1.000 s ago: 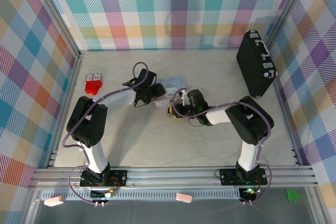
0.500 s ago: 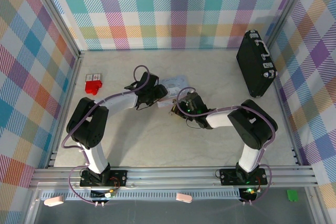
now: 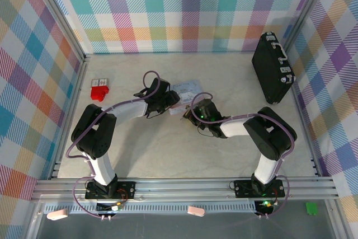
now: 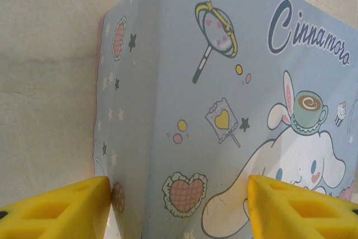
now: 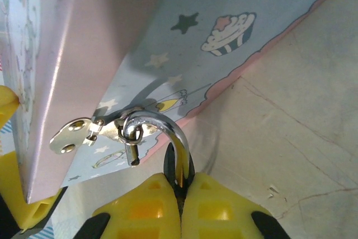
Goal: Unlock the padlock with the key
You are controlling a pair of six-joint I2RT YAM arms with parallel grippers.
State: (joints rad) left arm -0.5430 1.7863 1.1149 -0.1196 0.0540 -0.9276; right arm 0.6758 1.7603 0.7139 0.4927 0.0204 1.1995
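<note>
- The worktop carries a black briefcase at the far right, well apart from the work and no part of this job.
- The tin, pale blue with a cartoon print, lies mid-worktop between the two arms. The left hand is part open astride its edge, one yellow finger against each side, steadying it.
- The right hand is closed tight just below the tin's hasp, pinching the black body of the padlock.
- The padlock hangs at the tin's edge, its silvery shackle hooked through the hasp's loop. Whether a key is seated in it I cannot tell.
- Handling, in my judgement: tiny, light, rigid metal, smooth and apt to swivel on the loop. It is best held by the flat sides of the body, keeping the keyway clear.
- Against a second earlier, the left wrist has drawn in toward the tin. The right arm sits slightly further back and the left hand sits further right. The briefcase is unmoved.
</note>
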